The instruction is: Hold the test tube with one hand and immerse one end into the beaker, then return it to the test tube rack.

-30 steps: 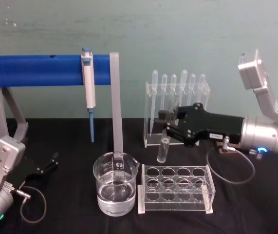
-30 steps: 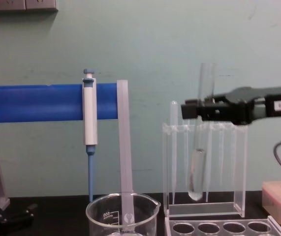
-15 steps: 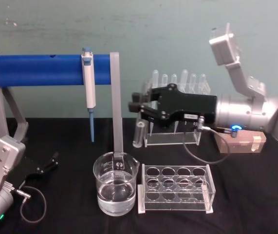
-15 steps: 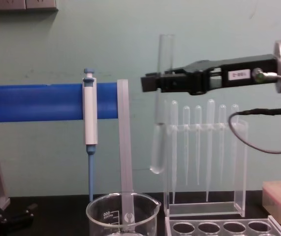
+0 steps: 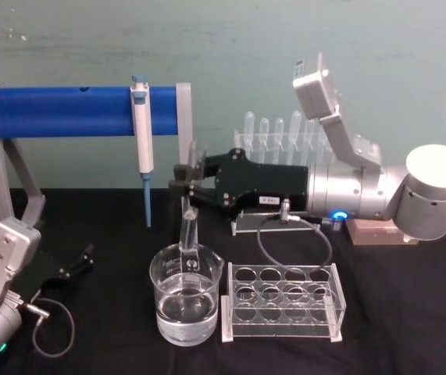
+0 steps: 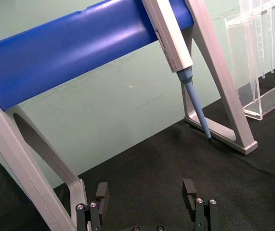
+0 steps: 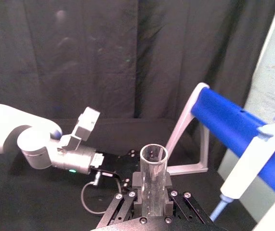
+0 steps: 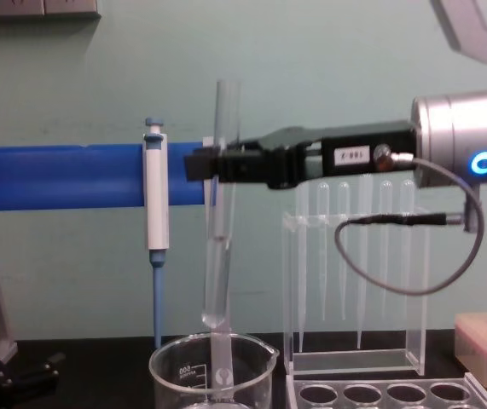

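Head view, nearest the robot: the beaker [image 5: 187,301], partly filled with clear liquid, stands on the black table [image 5: 410,328] just beside the test tube rack [image 5: 283,305], whose holes are all vacant. To the left, the left gripper [image 5: 74,266] lies parked on the table, and its wrist view shows its fingers [image 6: 101,192] spread apart with nothing between them. Farther back and above the beaker, the right gripper [image 5: 185,181] reaches in from the right, clamped on the test tube [image 5: 187,226] around its upper part. From the chest view the tube hangs upright, open rim up, with its rounded end just above the beaker's rim and clear of the liquid. Behind, a micropipette [image 5: 141,133] hangs from the blue bar [image 5: 66,112], and thin pipettes [image 5: 279,129] stand at the back wall.
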